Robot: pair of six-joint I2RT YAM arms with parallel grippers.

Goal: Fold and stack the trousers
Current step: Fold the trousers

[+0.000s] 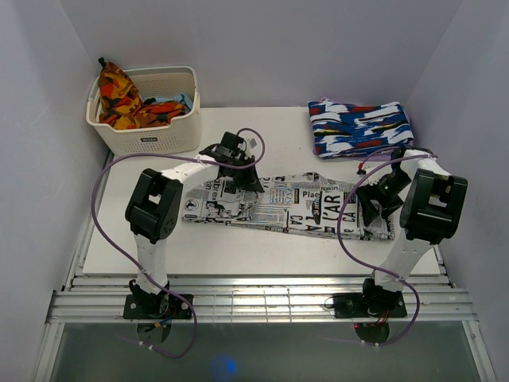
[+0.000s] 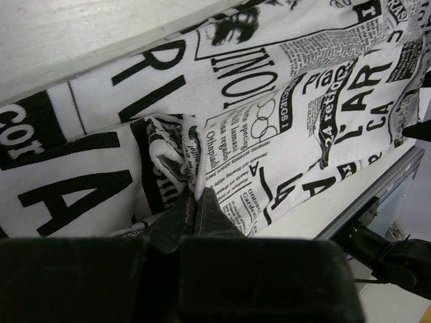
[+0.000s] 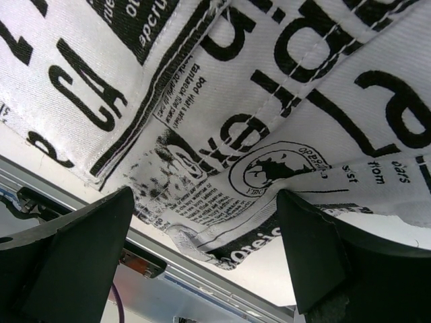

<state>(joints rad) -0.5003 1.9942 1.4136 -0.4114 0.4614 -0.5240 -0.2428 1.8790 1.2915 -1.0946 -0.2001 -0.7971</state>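
The trousers (image 1: pixel 302 208), white with black newspaper print, lie flat lengthwise across the middle of the table. My left gripper (image 1: pixel 245 177) is over their left part, shut on a bunched fold of the fabric; in the left wrist view the gripper (image 2: pixel 195 198) pinches a ridge of the trousers (image 2: pixel 303 101). My right gripper (image 1: pixel 372 208) is at the trousers' right end. In the right wrist view it (image 3: pixel 203 195) is open, with a hem corner of the trousers (image 3: pixel 269 87) between the spread fingers (image 3: pixel 87 249).
A white basket (image 1: pixel 151 139) holding an orange-red-yellow cloth (image 1: pixel 119 95) stands at the back left. A folded blue-white-red garment (image 1: pixel 362 127) lies at the back right. Metal rails (image 1: pixel 254 298) run along the table's near edge. White walls enclose the sides.
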